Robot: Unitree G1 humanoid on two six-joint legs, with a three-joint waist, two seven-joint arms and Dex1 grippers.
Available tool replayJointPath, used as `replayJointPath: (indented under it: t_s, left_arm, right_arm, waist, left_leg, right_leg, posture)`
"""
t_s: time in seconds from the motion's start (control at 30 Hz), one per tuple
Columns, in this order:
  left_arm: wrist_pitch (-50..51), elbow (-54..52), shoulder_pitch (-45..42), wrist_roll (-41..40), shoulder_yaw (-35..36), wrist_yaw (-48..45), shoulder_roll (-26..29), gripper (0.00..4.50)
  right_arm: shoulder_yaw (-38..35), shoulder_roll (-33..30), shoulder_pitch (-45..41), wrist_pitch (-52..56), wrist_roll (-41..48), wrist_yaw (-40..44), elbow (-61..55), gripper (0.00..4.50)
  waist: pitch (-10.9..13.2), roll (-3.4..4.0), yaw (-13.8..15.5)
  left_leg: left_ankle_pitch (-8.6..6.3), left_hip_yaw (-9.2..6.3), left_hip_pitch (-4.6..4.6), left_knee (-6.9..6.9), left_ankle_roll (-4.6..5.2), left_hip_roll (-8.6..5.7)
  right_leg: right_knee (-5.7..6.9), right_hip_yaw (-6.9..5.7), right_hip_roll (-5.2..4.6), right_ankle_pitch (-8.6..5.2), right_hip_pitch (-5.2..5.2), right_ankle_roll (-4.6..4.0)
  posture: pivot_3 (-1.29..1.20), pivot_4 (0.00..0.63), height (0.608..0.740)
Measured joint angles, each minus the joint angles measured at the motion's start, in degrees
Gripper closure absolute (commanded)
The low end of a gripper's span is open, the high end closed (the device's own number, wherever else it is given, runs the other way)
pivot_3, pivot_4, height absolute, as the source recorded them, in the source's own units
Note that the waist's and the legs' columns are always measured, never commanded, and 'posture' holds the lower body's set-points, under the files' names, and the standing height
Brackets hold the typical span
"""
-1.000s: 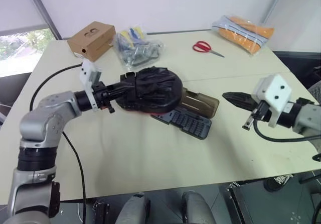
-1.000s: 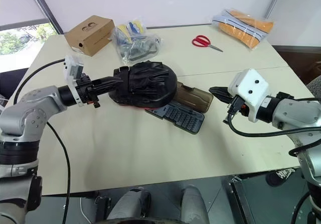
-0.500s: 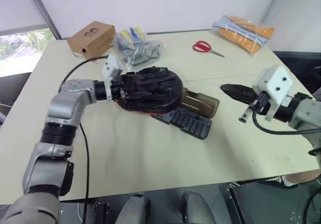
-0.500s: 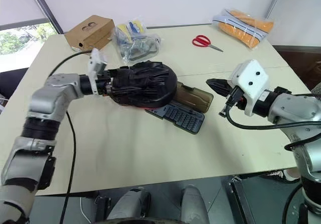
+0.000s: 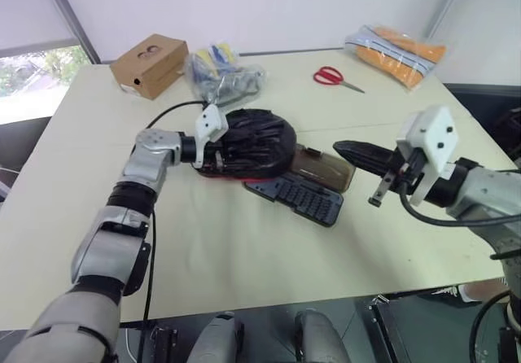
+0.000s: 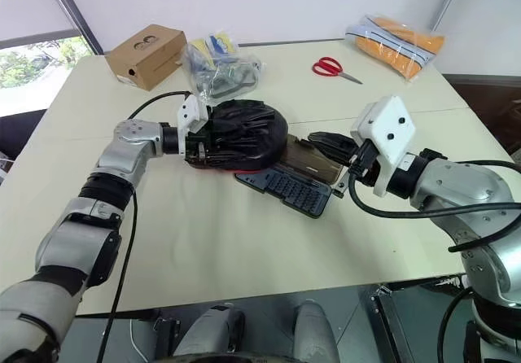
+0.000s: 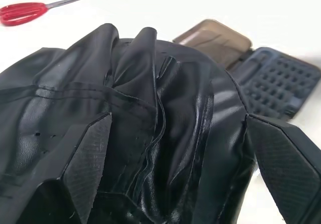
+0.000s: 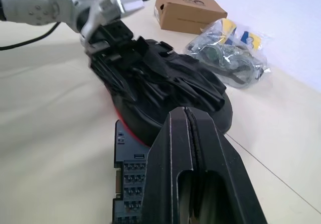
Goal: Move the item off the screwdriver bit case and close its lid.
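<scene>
The item, a black ribbed mitt (image 5: 254,139) with a red underside, lies on the left part of the screwdriver bit case. The case's dark tray (image 5: 308,200) of bits sticks out to the right, and its smoky-brown lid (image 5: 327,169) lies open and flat behind it. My left gripper (image 5: 216,148) reaches in from the left and is closing on the mitt's left end. In the left wrist view the pads (image 7: 93,148) stand wide apart with the leather (image 7: 165,98) between them. My right gripper (image 5: 340,146) is shut and empty. It hovers level well above the lid, pointing left toward the mitt.
At the back of the table are a brown cardboard box (image 5: 149,64), a clear bag of tools (image 5: 221,76), red scissors (image 5: 332,76) and an orange-filled bag (image 5: 395,45). The table's front half is bare.
My left gripper slid right onto the mitt's left end, spread wide, then narrowed on it. My shut right gripper moved left to above the lid. The mitt and case stayed put.
</scene>
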Motion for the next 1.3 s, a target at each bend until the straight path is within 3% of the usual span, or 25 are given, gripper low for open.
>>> replayJointPath:
  t_s: [0.2, 0.4, 0.57, 0.77, 1.0, 1.3]
  left_arm:
    - [-2.94, 3.97, -1.02, 0.62, 1.68, 2.10, -1.12, 4.46]
    - [-3.10, 4.88, -1.09, 0.66, 2.76, 4.68, -1.55, 4.46]
    - [-0.08, -0.77, 2.46, -0.08, 5.37, 8.91, -1.58, 4.46]
    - [6.98, -16.46, 9.00, 0.00, 11.24, 24.52, -0.81, 4.46]
    - [17.15, -35.34, 18.59, 1.40, 21.55, 42.96, 5.27, 4.46]
    - [24.38, -41.21, 30.26, 3.10, 33.37, 55.86, 10.08, 4.46]
  right_arm:
    - [0.64, 0.05, 0.10, 0.09, 0.41, -1.29, -0.09, 4.50]
    - [1.73, 0.05, 0.09, -0.72, -0.13, -1.84, -0.02, 4.50]
    - [3.14, 0.19, -0.11, -1.65, -0.90, -1.83, 0.38, 4.50]
    - [5.96, 1.50, -1.33, -2.95, -1.86, -1.72, 1.79, 4.50]
    - [9.60, 3.28, -3.42, -4.89, -2.95, -0.08, 4.73, 4.50]
    - [14.94, 6.01, -7.95, -8.92, -5.62, 4.64, 10.93, 4.50]
  waist:
    - [-0.01, 0.00, 0.03]
    - [-0.01, 0.00, -0.20]
    - [-0.01, 0.00, -1.22]
    - [0.00, -0.01, -1.87]
    - [-0.01, 0.00, -1.65]
    - [0.04, -0.12, -1.05]
  left_leg:
    - [0.00, -0.01, 0.02, 0.01, 0.00, 0.00]
    - [0.00, -0.01, 0.04, 0.02, 0.00, 0.01]
    - [0.00, -0.07, 0.04, -0.02, 0.00, 0.02]
    - [0.00, -0.17, 0.02, -0.08, 0.00, 0.08]
    - [0.00, -0.17, 0.03, -0.10, -0.01, 0.07]
    - [0.01, -0.25, -0.04, -0.05, -0.03, 0.05]
  right_leg:
    - [0.04, -0.01, 0.00, 0.00, 0.02, 0.00]
    - [0.06, -0.01, 0.01, 0.00, 0.01, 0.01]
    - [0.07, -0.03, 0.01, 0.00, 0.00, 0.00]
    - [0.10, 0.05, 0.02, 0.00, -0.16, 0.00]
    - [0.09, 0.10, 0.01, 0.00, -0.18, 0.00]
    - [0.07, 0.06, -0.02, 0.00, -0.17, 0.00]
  posture:
    - [0.00, 0.150, 0.740]
    - [0.00, 0.150, 0.740]
    - [0.00, 0.150, 0.740]
    - [0.00, 0.150, 0.740]
    - [0.00, 0.150, 0.740]
    - [0.00, 0.150, 0.740]
